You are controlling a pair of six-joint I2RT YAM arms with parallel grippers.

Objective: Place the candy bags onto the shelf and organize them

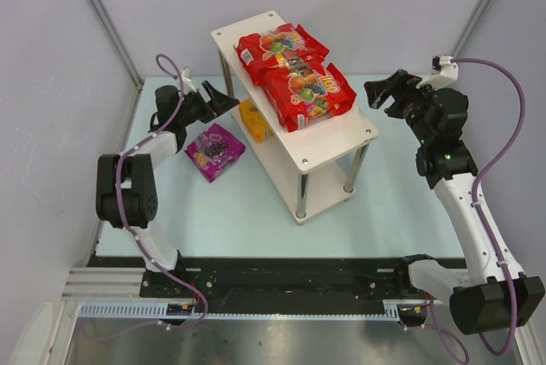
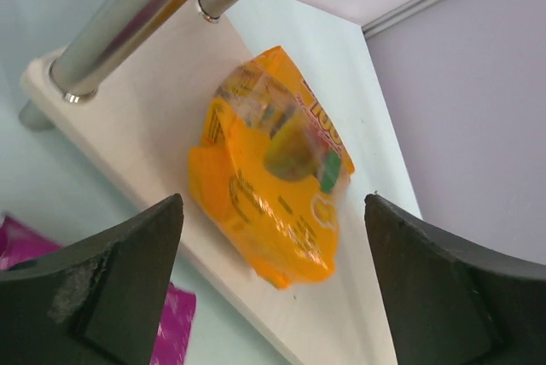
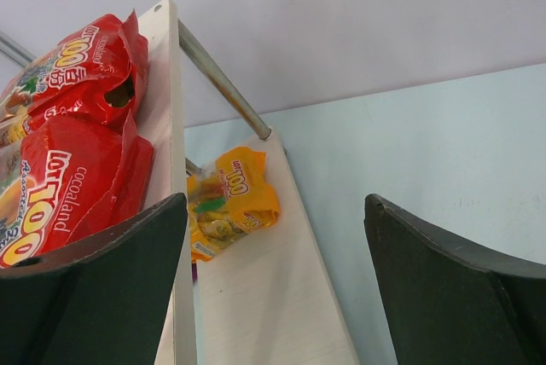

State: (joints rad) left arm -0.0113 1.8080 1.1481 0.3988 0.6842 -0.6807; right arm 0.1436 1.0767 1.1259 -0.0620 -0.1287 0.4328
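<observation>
The shelf (image 1: 341, 139) stands mid-table. Two red candy bags (image 1: 280, 48) (image 1: 309, 92) lie on its top board; both also show in the right wrist view (image 3: 68, 66) (image 3: 60, 194). The orange-yellow bag (image 1: 254, 120) lies on the lower board, seen in the left wrist view (image 2: 273, 169) and the right wrist view (image 3: 230, 203). The purple bag (image 1: 216, 151) lies on the table left of the shelf. My left gripper (image 1: 223, 99) is open and empty, just left of the orange-yellow bag. My right gripper (image 1: 382, 92) is open and empty, right of the shelf.
The shelf's metal legs (image 2: 128, 32) stand close to my left gripper. Grey walls enclose the table on three sides. A black rail (image 1: 281, 284) runs along the near edge.
</observation>
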